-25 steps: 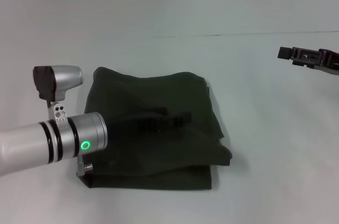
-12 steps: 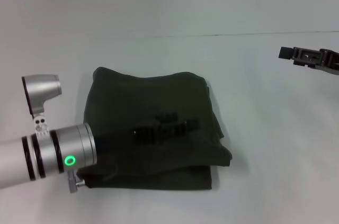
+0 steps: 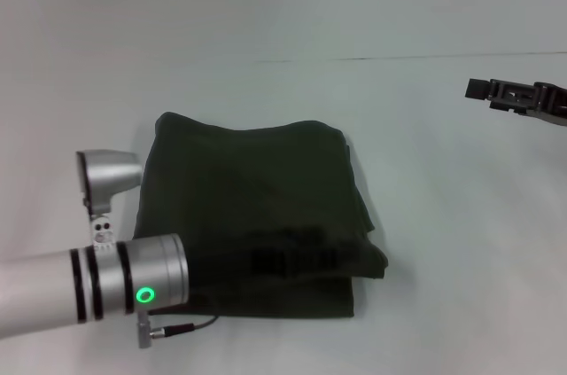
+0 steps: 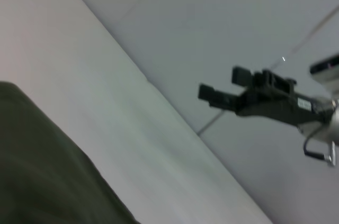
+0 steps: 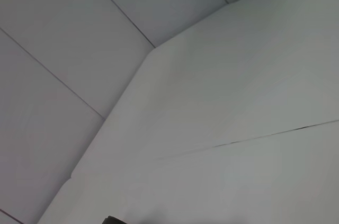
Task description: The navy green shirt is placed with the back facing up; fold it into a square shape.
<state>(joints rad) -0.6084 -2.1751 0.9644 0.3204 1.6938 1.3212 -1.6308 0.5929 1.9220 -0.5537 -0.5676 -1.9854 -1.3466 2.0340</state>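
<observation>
pale tabletop [image 3: 425,215] carries shirt [image 3: 257,207], folded roughly square. left tool [image 3: 292,260], state cannot tell, has slid to its near edge, likely finishing. right tool [image 3: 483,89] parked, apart.

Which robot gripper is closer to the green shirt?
The left. The left gripper is over the shirt's near part, low above the cloth. The right gripper hangs far off to the shirt's right, above the bare table.
</observation>
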